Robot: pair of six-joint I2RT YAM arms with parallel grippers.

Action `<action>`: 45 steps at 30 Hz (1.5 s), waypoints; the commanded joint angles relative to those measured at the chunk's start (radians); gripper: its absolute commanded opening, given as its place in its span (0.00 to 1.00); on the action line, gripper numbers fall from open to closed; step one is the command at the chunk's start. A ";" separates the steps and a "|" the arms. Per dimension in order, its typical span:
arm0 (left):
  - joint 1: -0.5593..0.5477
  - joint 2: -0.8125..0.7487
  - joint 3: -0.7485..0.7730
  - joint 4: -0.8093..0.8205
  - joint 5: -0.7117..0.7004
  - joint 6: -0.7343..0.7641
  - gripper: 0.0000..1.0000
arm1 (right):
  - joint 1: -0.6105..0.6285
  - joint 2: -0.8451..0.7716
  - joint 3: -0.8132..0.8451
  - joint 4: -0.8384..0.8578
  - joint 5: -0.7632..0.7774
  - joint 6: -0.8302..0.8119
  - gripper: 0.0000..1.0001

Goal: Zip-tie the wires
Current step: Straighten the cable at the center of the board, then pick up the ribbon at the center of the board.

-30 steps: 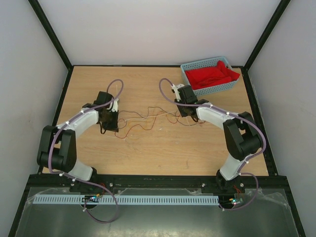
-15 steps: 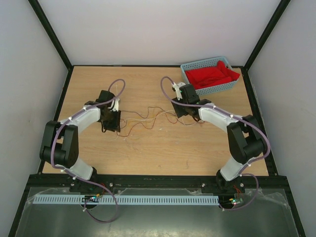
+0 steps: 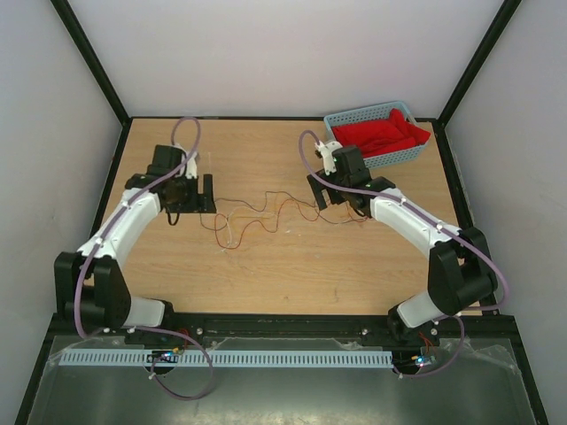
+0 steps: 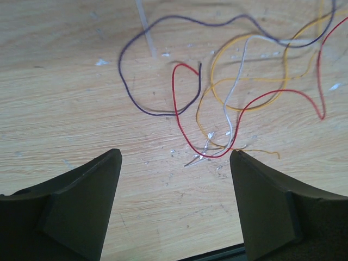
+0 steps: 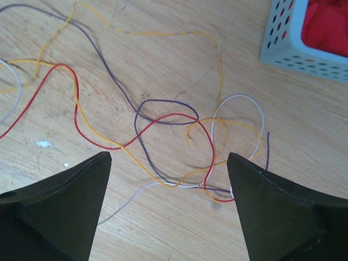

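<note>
Wires [image 4: 227, 109] ahead, untouched | left fingers [image 4: 81, 206] apart | right fingers [image 5: 272, 206] apart

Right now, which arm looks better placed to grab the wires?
Right, probably. The right gripper is open, with the wires looping thickly and reaching well in between its fingers. The left gripper, also open, faces sparser strand ends mostly farther ahead.

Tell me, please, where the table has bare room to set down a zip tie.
Bare: the near part of the table, from the wires to its front edge, and the far strip between the left gripper and the basket. Crowded: the middle, where wires sprawl across to the right gripper.
</note>
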 commanded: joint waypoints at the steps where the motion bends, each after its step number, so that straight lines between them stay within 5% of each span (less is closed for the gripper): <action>1: 0.060 -0.079 0.051 -0.026 0.056 -0.018 0.85 | -0.003 0.007 0.024 -0.076 -0.042 -0.011 0.99; 8: 0.132 0.002 0.218 -0.021 0.048 -0.026 0.87 | -0.005 -0.024 0.049 -0.063 -0.158 0.038 0.99; 20: 0.130 0.581 0.694 -0.023 0.012 -0.022 0.78 | -0.005 -0.155 -0.070 0.075 -0.063 0.071 0.99; 28: 0.117 0.830 0.921 -0.023 -0.011 -0.029 0.73 | -0.004 -0.176 -0.108 0.138 -0.094 0.092 0.99; 45: 0.065 1.057 1.165 -0.035 -0.222 0.007 0.70 | -0.005 -0.178 -0.144 0.187 -0.060 0.080 0.99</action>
